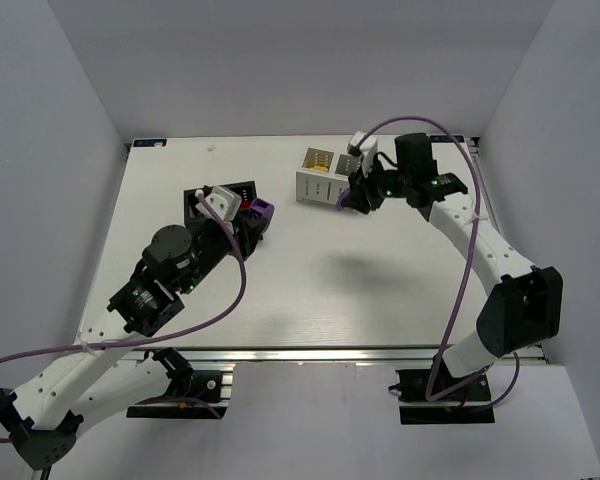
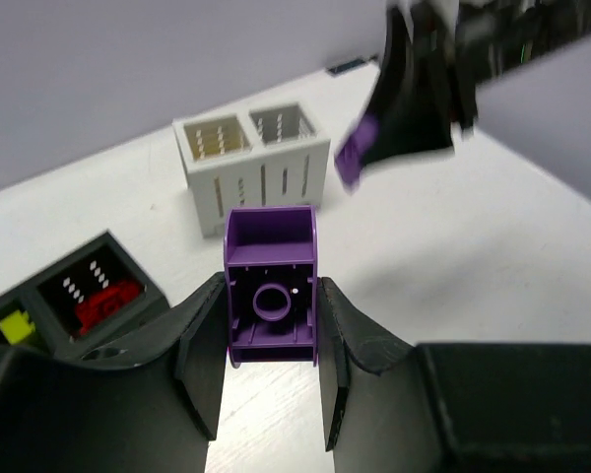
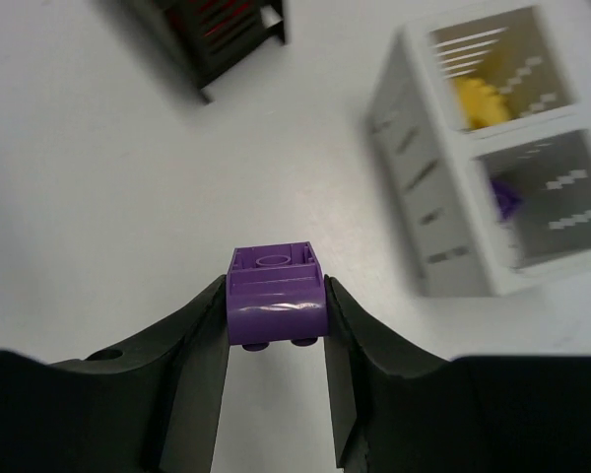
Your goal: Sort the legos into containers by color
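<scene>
Gripping a purple brick [image 2: 271,296] by its two sides, the left fingers [image 2: 202,340] are closed on it with its hollow underside turned toward the wrist camera. From above, this brick [image 1: 264,210] sits just beside the right edge of the black box [image 1: 242,190], on the left half of the white surface [image 1: 310,300].

The right fingers [image 3: 192,345] are likewise clamped on the other purple brick [image 3: 276,296]. Its studs point toward the wrist, and it hangs over bare surface. In the overhead view they sit just at the near right corner of the white box [image 1: 318,182], though whether they touch it I cannot tell. The left wrist view catches the same brick [image 2: 350,158] against the dark right arm, to the right of the white box [image 2: 266,187].

Inside the white box [image 3: 424,197], one compartment holds a yellow brick [image 3: 476,99] and the other a purple piece [image 3: 505,202]. The black box [image 2: 143,274] holds a red brick [image 2: 103,301] in one compartment and a yellowish-green piece [image 2: 15,325] in the other. The two boxes stand well apart.
</scene>
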### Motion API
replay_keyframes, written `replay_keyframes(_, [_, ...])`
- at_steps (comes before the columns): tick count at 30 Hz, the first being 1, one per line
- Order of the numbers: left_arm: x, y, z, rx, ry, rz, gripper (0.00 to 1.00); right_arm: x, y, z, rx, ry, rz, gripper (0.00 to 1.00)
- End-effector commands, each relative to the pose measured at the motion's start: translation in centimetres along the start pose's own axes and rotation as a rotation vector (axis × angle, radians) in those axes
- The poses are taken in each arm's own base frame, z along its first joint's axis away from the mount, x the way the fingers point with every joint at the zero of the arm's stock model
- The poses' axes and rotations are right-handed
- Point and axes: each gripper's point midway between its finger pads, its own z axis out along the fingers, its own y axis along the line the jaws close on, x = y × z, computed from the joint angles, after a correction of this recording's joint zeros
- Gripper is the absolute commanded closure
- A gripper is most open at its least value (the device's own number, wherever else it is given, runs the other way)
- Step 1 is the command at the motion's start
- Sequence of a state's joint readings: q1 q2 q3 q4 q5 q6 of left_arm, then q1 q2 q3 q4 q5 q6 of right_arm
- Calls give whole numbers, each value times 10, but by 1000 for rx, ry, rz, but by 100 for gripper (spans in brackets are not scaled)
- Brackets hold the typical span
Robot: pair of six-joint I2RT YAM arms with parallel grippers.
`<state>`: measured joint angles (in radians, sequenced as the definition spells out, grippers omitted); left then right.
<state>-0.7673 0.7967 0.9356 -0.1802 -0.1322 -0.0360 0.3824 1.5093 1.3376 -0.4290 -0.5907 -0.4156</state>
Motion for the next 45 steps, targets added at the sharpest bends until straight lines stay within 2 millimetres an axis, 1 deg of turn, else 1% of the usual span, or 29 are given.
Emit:
replay_keyframes(1, [31, 10, -10, -34, 66, 44, 100, -49, -62, -10, 262, -98, -19, 100])
replay_keyframes(2, [29, 9, -14, -36, 43, 40, 100, -54, -78, -9, 315, -106, -9, 100])
replay_keyframes(3, [35, 11, -16, -47, 48, 43, 100, -57, -86, -10, 341, -112, 2, 100])
replay_keyframes(4, [34, 11, -18, -45, 37, 39, 100, -61, -92, -9, 360, -120, 27, 100])
replay_keyframes(5, [30, 10, -24, -34, 22, 38, 100, -53, -105, -3, 400, -96, 53, 100])
replay_keyframes(6, [28, 12, -26, -40, 13, 32, 100, -65, -116, -5, 430, -115, 59, 100])
replay_keyframes(7, [33, 13, -28, -42, 13, 27, 100, -65, -123, -3, 449, -110, 83, 100])
replay_keyframes(8, [32, 12, -29, -34, -5, 22, 100, -52, -135, 8, 467, -72, 111, 100])
replay_keyframes(10, [35, 9, -32, -17, -11, 16, 100, -46, -152, 19, 496, -57, 148, 100])
replay_keyframes(13, [36, 8, -30, -17, -2, 13, 100, -44, -175, 22, 572, -56, 177, 100])
replay_keyframes(14, [37, 9, -30, -20, 2, 13, 100, -34, -181, 31, 571, -36, 195, 100])
replay_keyframes(18, [36, 10, -31, -27, -8, 9, 100, -17, -191, 39, 567, -5, 228, 100])
replay_keyframes(22, [40, 4, -28, 10, 5, 12, 100, -3, -193, 48, 534, 20, 253, 99])
replay_keyframes(23, [40, 2, -28, 18, 8, 11, 100, 0, -192, 48, 521, 33, 263, 88])
replay_keyframes(24, [42, 1, -27, 26, 11, 11, 100, -4, -194, 48, 518, 27, 259, 67])
replay_keyframes(26, [43, -5, -26, 56, 11, 11, 100, -3, -192, 48, 498, 30, 269, 57])
replay_keyframes(27, [43, -7, -26, 70, 11, 9, 100, -4, -192, 46, 497, 27, 268, 44])
replay_keyframes(30, [45, -19, -22, 132, 29, 1, 100, -20, -187, 35, 488, -12, 262, 38])
replay_keyframes(34, [39, -44, -13, 255, 58, -34, 100, -50, -172, 13, 468, -79, 241, 36])
replay_keyframes(36, [39, -57, -11, 319, 73, -58, 100, -56, -168, 7, 451, -95, 230, 36])
replay_keyframes(37, [41, -62, -7, 343, 84, -70, 100, -63, -159, 1, 428, -109, 216, 38])
replay_keyframes(38, [33, -68, -6, 369, 74, -94, 100, -69, -137, 4, 304, -126, 163, 40])
replay_keyframes(39, [30, -79, -8, 433, 76, -108, 100, -71, -122, 0, 229, -144, 118, 49])
replay_keyframes(40, [32, -86, -4, 467, 95, -125, 100, -90, -91, -16, 129, -203, 19, 56])
replay_keyframes(41, [23, -93, -3, 501, 87, -156, 100, -74, -40, -13, -128, -238, -28, 60])
replay_keyframes(42, [20, -100, -3, 540, 94, -169, 100, -71, -15, -23, -226, -292, -239, 62])
replay_keyframes(43, [18, -114, -8, 627, 111, -181, 100, -70, 26, -46, -325, -334, -331, 62])
replay_keyframes(44, [22, -121, -4, 666, 148, -198, 100, -51, 55, -50, -434, -387, -368, 62])
replay_keyframes(45, [13, -128, -4, 711, 142, -200, 100, -47, 64, -56, -431, -432, -493, 53])
